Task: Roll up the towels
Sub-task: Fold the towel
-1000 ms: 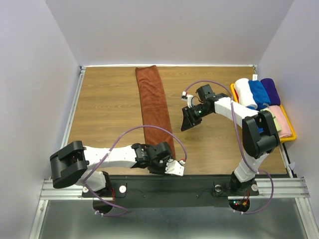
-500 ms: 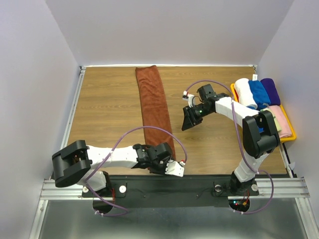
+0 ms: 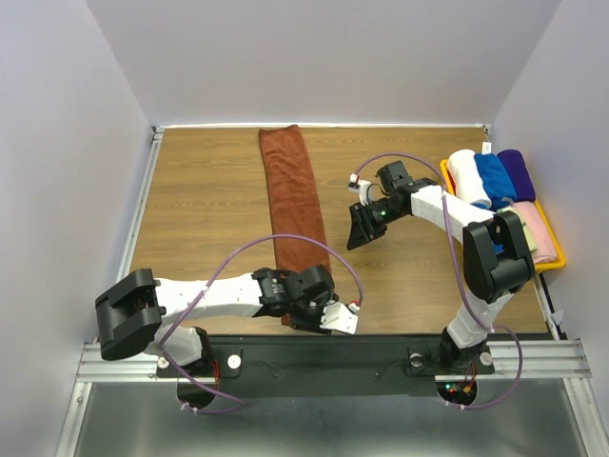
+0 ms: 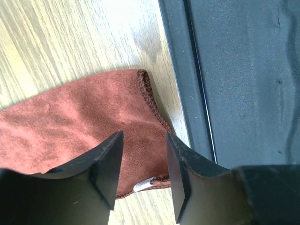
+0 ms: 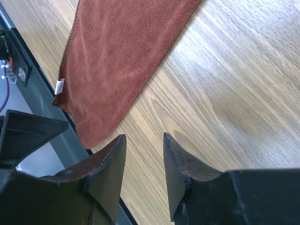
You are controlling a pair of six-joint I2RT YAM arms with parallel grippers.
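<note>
One of the towels, a plain rust-brown one (image 3: 288, 186), lies flat as a long narrow strip from the far middle of the table to its near edge. My left gripper (image 3: 319, 290) hangs over the strip's near end. In the left wrist view this gripper (image 4: 144, 136) is open, with the towel's hemmed corner (image 4: 84, 112) and its white label (image 4: 144, 184) below the fingers. My right gripper (image 3: 360, 233) hovers to the right of the strip, over bare wood. It (image 5: 143, 138) is open and holds nothing, and the towel (image 5: 122, 51) lies to its upper left.
An orange tray (image 3: 557, 255) at the table's right edge holds rolled towels: white (image 3: 466, 176), blue (image 3: 493, 179), purple (image 3: 517, 171) and pink (image 3: 535, 233). A black rail (image 4: 243, 79) runs along the near edge just beside the towel's end.
My left gripper has shifted slightly to the right over the towel's near end and its jaws have widened a little. The right arm has not moved.
</note>
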